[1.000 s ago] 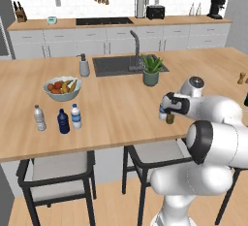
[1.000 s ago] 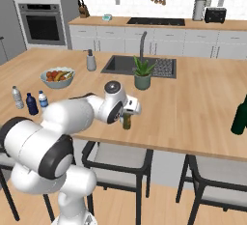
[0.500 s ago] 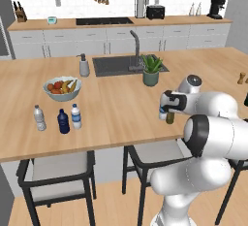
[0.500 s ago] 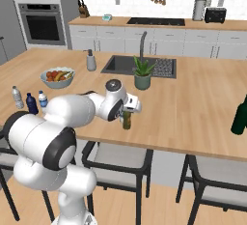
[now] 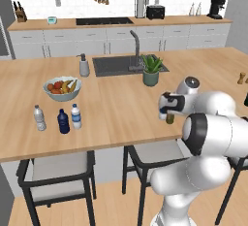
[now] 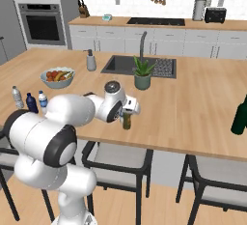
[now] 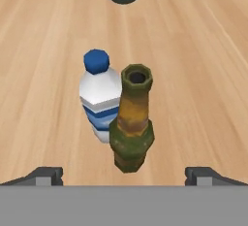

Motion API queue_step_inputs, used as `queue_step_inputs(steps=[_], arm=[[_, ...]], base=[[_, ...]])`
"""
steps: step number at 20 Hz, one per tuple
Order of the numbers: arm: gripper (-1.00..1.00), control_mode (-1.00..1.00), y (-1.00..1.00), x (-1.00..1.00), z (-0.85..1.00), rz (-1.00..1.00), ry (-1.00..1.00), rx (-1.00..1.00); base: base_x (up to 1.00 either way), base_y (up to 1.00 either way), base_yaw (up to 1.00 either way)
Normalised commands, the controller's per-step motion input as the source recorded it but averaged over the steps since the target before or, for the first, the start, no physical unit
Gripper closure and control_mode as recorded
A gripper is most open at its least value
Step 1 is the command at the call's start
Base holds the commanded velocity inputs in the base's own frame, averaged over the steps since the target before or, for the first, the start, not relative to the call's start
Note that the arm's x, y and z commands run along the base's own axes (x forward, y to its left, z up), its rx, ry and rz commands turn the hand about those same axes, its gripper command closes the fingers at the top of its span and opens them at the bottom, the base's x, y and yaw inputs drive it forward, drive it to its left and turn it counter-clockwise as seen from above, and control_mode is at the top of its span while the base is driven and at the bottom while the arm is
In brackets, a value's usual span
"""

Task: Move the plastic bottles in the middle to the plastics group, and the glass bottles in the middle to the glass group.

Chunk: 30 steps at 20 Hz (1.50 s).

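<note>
Left base view: gripper [image 5: 167, 109] right of centre over glass bottle [image 5: 170, 118] on counter [image 5: 116, 108]; right base view: bottle mid-frame; hand view: fingers [image 7: 44, 175] spread wide, bottle centre beside water bottle [image 7: 100, 99]; step judged approach, next descend and close.

Kitchen: wooden island counter [image 5: 116, 108], sink [image 5: 118, 65], wall oven [image 6: 42, 23], stools [image 5: 55, 169].

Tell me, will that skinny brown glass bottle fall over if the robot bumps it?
Probably: the slim olive-brown glass bottle stands tall on a small base, so a nudge might tip it. It could also knock the clear water bottle right beside it. Being glass, it's likely hard and breakable.
</note>
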Motion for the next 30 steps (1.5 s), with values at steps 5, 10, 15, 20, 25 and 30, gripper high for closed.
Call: queue_step_inputs(steps=[5,10,15,20,25,30], arm=[[-1.0,-1.0,0.0,0.07,-0.25,0.0,0.0,0.0],[-1.0,-1.0,0.0,0.06,-0.01,0.0,0.0,0.0],[-1.0,-1.0,0.0,0.11,0.0,0.0,0.0,0.0],[-1.0,-1.0,0.0,0.05,0.0,0.0,0.0,0.0],[-1.0,-1.0,0.0,0.06,0.0,0.0,0.0,0.0],[-1.0,-1.0,-0.02,0.03,-0.04,0.0,0.0,0.0]], base=[[0.0,0.0,0.0],[0.0,0.0,0.0],[0.0,0.0,0.0],[0.0,0.0,0.0],[0.0,0.0,0.0],[0.0,0.0,0.0]])
